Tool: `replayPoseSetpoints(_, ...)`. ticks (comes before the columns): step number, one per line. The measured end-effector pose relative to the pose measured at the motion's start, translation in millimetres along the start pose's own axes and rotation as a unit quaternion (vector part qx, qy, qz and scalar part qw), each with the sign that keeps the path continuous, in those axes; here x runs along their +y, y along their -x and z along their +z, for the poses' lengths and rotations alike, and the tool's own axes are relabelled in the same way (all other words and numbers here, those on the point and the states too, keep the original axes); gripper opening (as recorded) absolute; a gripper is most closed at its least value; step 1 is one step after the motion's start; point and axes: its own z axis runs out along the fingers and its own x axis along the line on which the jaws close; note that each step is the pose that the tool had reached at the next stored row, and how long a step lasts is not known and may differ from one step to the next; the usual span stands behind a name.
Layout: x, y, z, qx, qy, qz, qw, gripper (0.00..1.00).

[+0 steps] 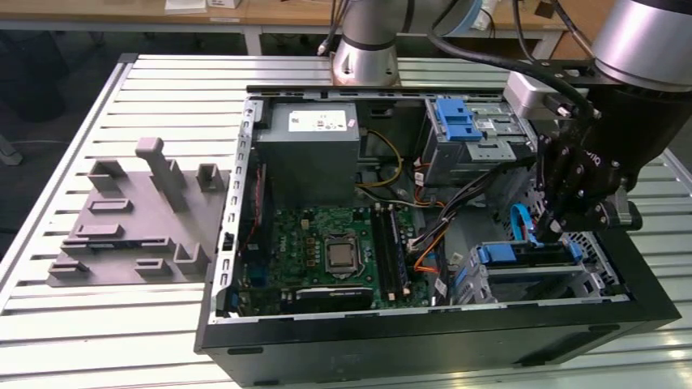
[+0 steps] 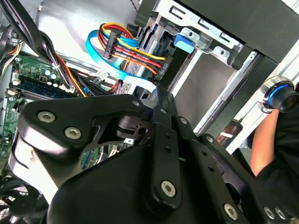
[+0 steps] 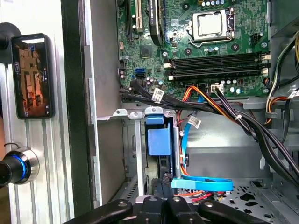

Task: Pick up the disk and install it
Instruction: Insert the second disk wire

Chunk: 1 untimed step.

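Observation:
The disk (image 3: 159, 140) stands edge-on in the metal drive bay (image 1: 540, 271) at the case's front corner, on the exterior view's right. Only its blue carrier edge (image 1: 524, 253) and a dark strip under it show; the silver face is hidden. My gripper (image 1: 555, 233) hangs right over that bay. In the first wrist view my gripper (image 3: 166, 181) has its fingertips pressed together at the disk's near end, with nothing seen between them. A light blue flat cable (image 3: 201, 183) curves just beside the tips. In the second wrist view my gripper (image 2: 159, 95) is also shut.
The open black computer case (image 1: 433, 340) lies on a slatted metal table (image 1: 162, 89). Inside are the green motherboard (image 1: 324, 251), a grey power supply (image 1: 313, 154), a second drive bay with a blue latch (image 1: 459, 121) and cable bundles (image 3: 243, 119). A grey fixture (image 1: 130, 219) lies beside the case. A person's arm (image 2: 264, 144) is nearby.

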Motion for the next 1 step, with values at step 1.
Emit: replayPoseSetpoints(1, 0.0, 0.0, 0.0, 0.0, 0.0, 0.0, 1.0, 0.12)
